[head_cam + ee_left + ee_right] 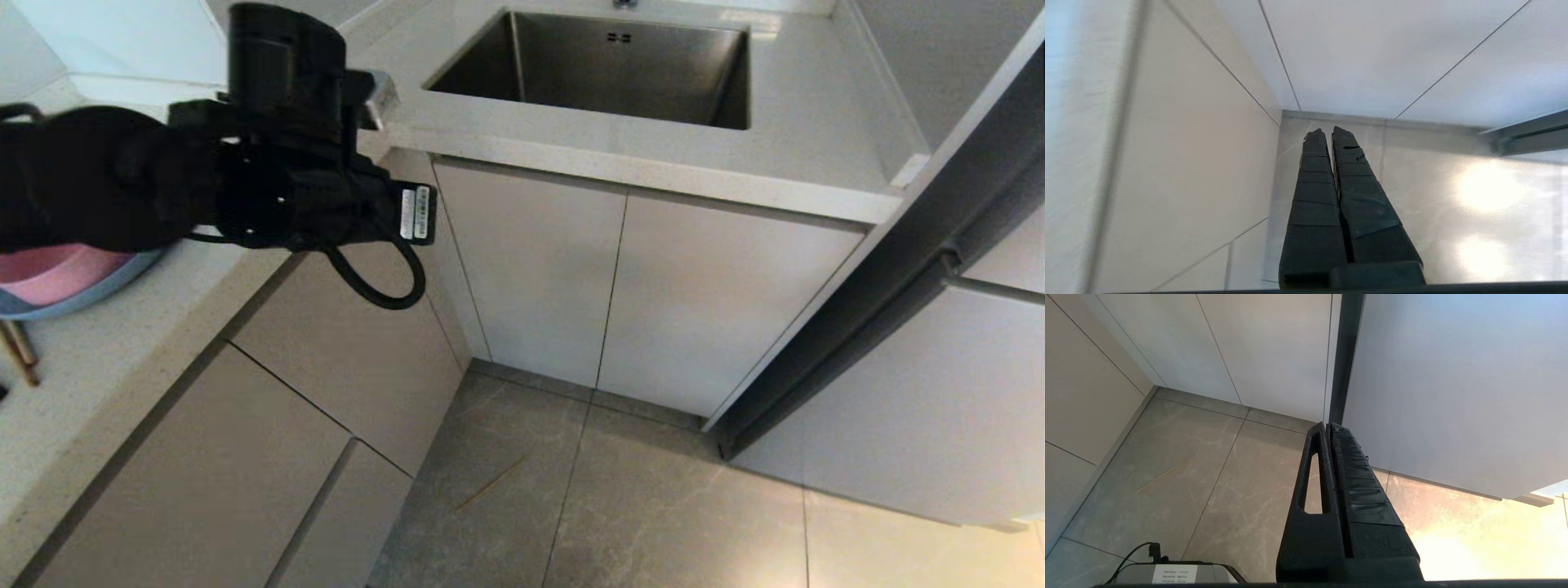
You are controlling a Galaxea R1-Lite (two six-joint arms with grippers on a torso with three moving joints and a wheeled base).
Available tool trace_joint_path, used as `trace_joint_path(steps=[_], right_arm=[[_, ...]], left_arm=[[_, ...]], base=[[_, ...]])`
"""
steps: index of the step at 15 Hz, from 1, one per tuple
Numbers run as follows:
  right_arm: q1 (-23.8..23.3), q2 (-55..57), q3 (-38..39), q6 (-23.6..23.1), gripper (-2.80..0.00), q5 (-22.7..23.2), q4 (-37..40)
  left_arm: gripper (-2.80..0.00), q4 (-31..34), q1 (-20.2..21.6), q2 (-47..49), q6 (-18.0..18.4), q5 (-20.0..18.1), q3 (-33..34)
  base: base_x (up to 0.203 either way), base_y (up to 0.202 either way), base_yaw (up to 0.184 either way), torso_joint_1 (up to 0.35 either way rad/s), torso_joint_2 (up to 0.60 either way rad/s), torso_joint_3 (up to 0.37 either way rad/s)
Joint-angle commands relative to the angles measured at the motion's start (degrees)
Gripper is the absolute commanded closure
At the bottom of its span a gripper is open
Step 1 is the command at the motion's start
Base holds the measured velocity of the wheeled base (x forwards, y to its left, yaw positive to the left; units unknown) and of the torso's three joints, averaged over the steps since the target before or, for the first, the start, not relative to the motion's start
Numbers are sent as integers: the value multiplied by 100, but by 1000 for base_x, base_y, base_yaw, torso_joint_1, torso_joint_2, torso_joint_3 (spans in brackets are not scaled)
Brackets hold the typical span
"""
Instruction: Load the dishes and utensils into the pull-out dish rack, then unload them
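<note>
Two grippers, both with fingers pressed together and empty. Left gripper [1329, 132] out in front of the beige cabinet fronts, pointing down toward the floor corner where the two cabinet runs meet; left arm [269, 163] black and bulky across the upper left of the head view, over the edge of the surface [98, 343]. Right gripper [1329, 425] hanging above the grey floor tiles, beside a pale cabinet door.

On the surface at the far left, partly hidden under the left arm: light-blue plate [90, 290] with the pink bowl [57, 273] sitting in it. Just beside them, at the very edge of the head view, two brown stick ends [20, 351], too little showing to tell what.

One thin wooden chopstick [490, 483] lying on the floor [653, 506], near the base of the drawer fronts, well apart from the plate and bowl; same chopstick [1165, 473] seen from the right wrist. Steel sink [604, 65] set in the surface farther back. Drawer fronts [245, 457] all shut; no sight of the wire rack itself.
</note>
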Motion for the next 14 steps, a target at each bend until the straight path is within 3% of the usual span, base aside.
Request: trace_joint_path(steps=[1, 5, 9, 12, 14], right_arm=[[2, 0, 44, -1, 0, 0, -3], [2, 0, 47, -1, 0, 0, -3], [2, 0, 44, -1, 0, 0, -3], [2, 0, 49, -1, 0, -5, -3], [2, 0, 44, 8, 0, 0, -3]], left_arm=[[0, 108, -16, -647, -77, 10, 49], [0, 654, 274, -2127, -345, -6, 356], [0, 915, 1725, -3524, -169, -315, 948], [0, 1085, 2874, -4637, 3, -1073, 1610], [0, 1218, 3251, -5402, 99, -1506, 2258]], base=[[0, 0, 0, 0, 0, 0], [0, 0, 0, 0, 0, 0], [0, 0, 0, 0, 0, 0], [0, 0, 0, 0, 0, 0], [0, 0, 0, 0, 0, 0]])
